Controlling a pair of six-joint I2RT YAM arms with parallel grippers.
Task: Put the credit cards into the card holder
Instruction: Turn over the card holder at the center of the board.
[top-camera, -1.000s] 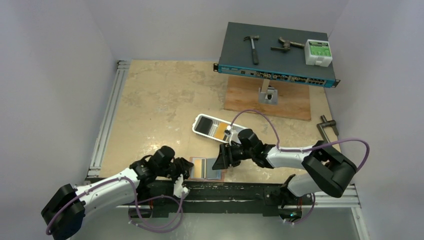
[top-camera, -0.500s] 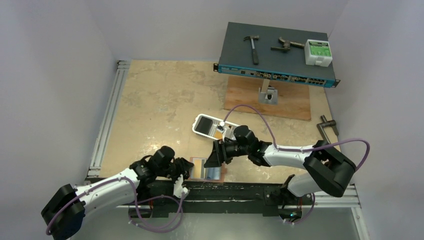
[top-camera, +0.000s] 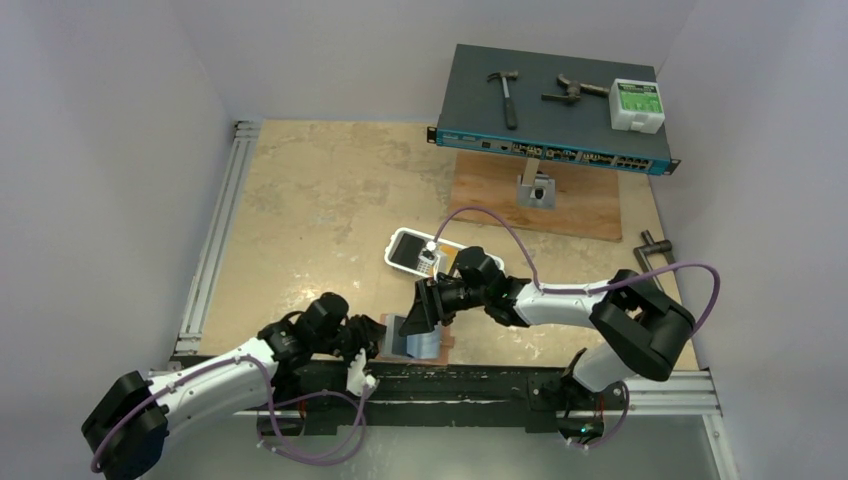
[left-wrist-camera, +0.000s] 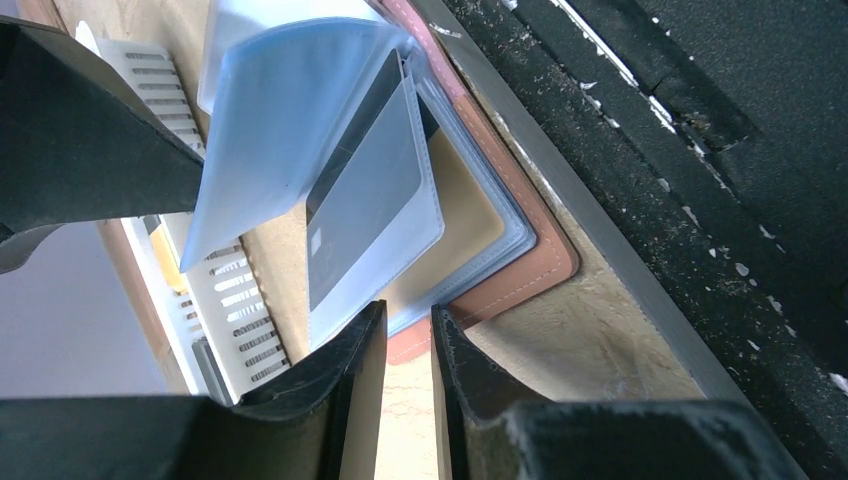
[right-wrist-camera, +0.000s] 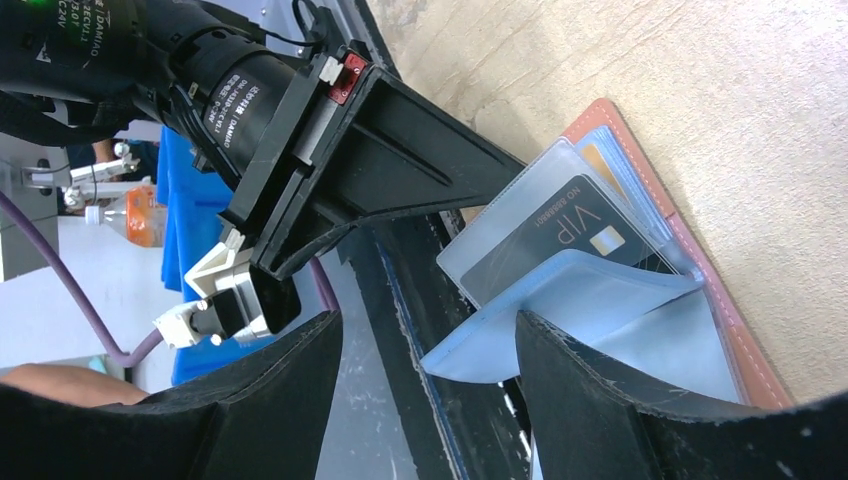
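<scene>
The reddish-brown card holder (top-camera: 446, 341) lies open at the table's near edge, with clear and pale blue sleeve pages. My left gripper (top-camera: 368, 340) is at its left edge. In the left wrist view (left-wrist-camera: 408, 330) the jaws stand a narrow gap apart, tips at the leather rim (left-wrist-camera: 520, 285). My right gripper (top-camera: 412, 322) is open over the holder. In the right wrist view (right-wrist-camera: 428, 320) one finger (right-wrist-camera: 570, 400) props up a bent blue page (right-wrist-camera: 560, 300). A black VIP card (right-wrist-camera: 560, 235) sits in a clear sleeve. More credit cards (top-camera: 438, 262) lie in the white tray (top-camera: 405, 240).
A blue-grey network switch (top-camera: 550, 120) with hammers and a white box stands at the back on a wooden board (top-camera: 530, 205). A black rail (top-camera: 480, 385) runs along the front edge just in front of the holder. An aluminium rail (top-camera: 215, 230) lines the left side.
My right gripper has moved left and up from beside the tray to over the card holder, and a blue sleeve page now stands lifted. My left arm has not moved.
</scene>
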